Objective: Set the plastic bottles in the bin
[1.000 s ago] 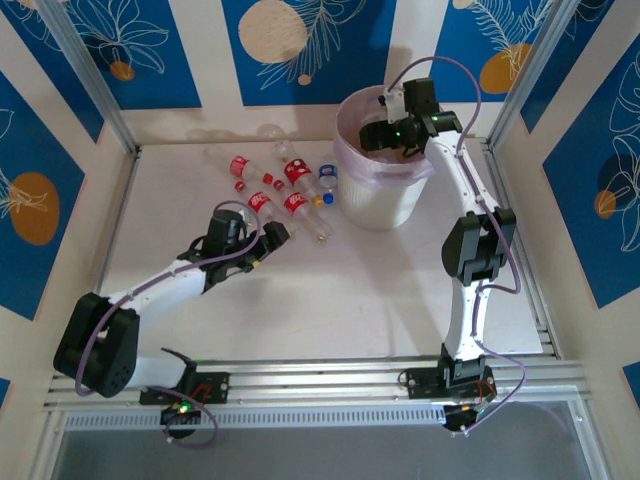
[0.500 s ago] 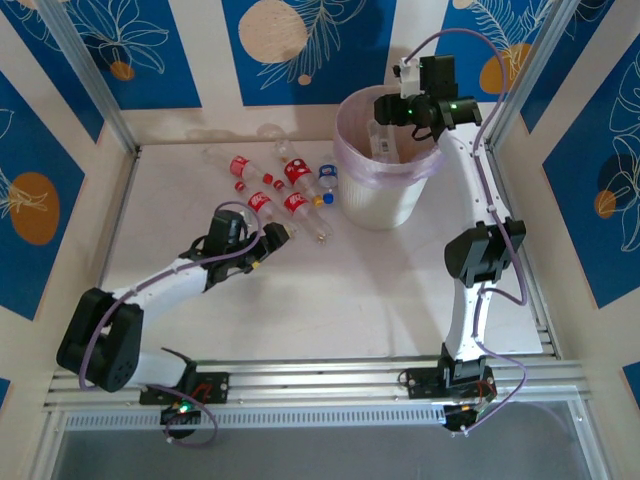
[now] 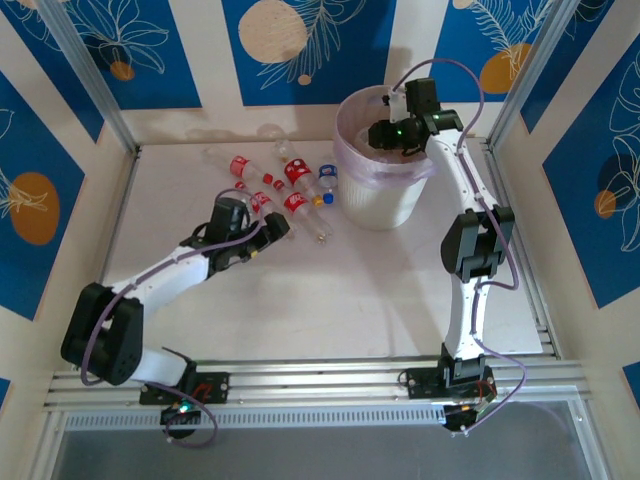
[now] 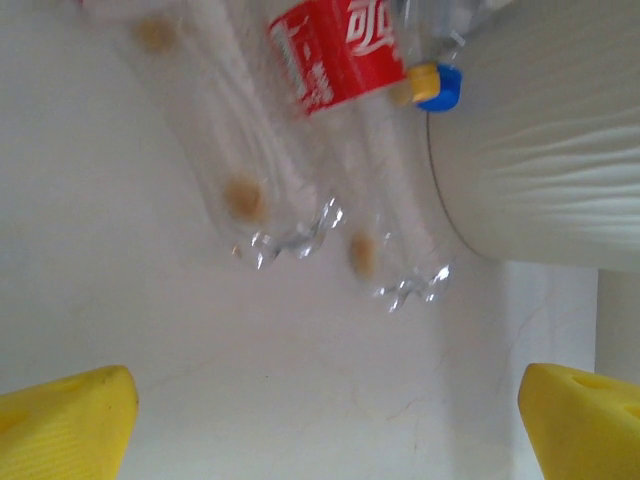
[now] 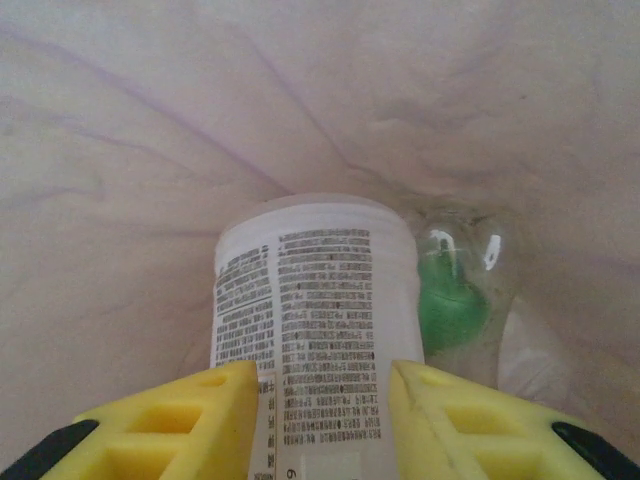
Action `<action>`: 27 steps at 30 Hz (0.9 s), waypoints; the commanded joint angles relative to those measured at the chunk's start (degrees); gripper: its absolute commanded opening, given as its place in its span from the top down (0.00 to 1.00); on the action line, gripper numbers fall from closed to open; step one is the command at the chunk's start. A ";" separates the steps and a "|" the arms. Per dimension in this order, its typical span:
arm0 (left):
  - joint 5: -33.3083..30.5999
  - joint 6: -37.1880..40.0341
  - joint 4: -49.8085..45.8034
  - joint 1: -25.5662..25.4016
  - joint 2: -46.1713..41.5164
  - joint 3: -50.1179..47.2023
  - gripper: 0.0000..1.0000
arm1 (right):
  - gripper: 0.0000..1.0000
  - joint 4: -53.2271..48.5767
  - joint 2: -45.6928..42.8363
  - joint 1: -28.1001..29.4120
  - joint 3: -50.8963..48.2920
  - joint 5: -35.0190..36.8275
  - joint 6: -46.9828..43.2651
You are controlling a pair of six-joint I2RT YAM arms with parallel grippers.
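Several plastic bottles (image 3: 268, 182), mostly red-labelled, lie on the table left of the white bin (image 3: 380, 205). My left gripper (image 3: 274, 229) is open just short of them. In the left wrist view its yellow fingers (image 4: 70, 425) stand wide apart, with a red-labelled bottle (image 4: 340, 50) and a clear bottle (image 4: 250, 195) ahead. My right gripper (image 3: 384, 133) reaches down into the bin. Its jaws press both sides of a bottle with a white printed label (image 5: 315, 300). A green bottle (image 5: 452, 300) lies beside it on the lilac bag (image 5: 200, 120).
The bin wall (image 4: 560, 150) stands close on the right of the left gripper, with a blue cap (image 4: 445, 88) against it. Metal frame posts and blue patterned walls enclose the table. Bare white tabletop (image 3: 350, 290) lies between the arms.
The right gripper has closed on its bottle inside the bin. The left gripper has edged forward towards the bottles.
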 commanded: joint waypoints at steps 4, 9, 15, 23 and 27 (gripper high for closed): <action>-5.40 4.84 -5.02 2.96 5.58 8.59 0.04 | 0.53 -2.67 -2.21 -0.38 7.43 -2.40 0.81; -13.46 3.73 -8.63 4.33 10.68 14.89 0.03 | 0.30 -7.02 -5.75 -0.22 12.75 -1.42 -0.28; -17.70 4.03 -10.22 6.41 17.97 22.40 0.03 | 0.20 -6.98 -16.12 0.14 2.97 -1.14 0.46; -23.19 -2.36 -8.03 7.15 27.47 27.60 0.11 | 0.19 -4.28 -31.86 0.78 -16.50 -0.31 3.20; -23.94 -4.87 -8.12 7.71 31.87 31.49 0.14 | 0.19 -4.14 -37.56 0.79 -23.12 0.53 4.40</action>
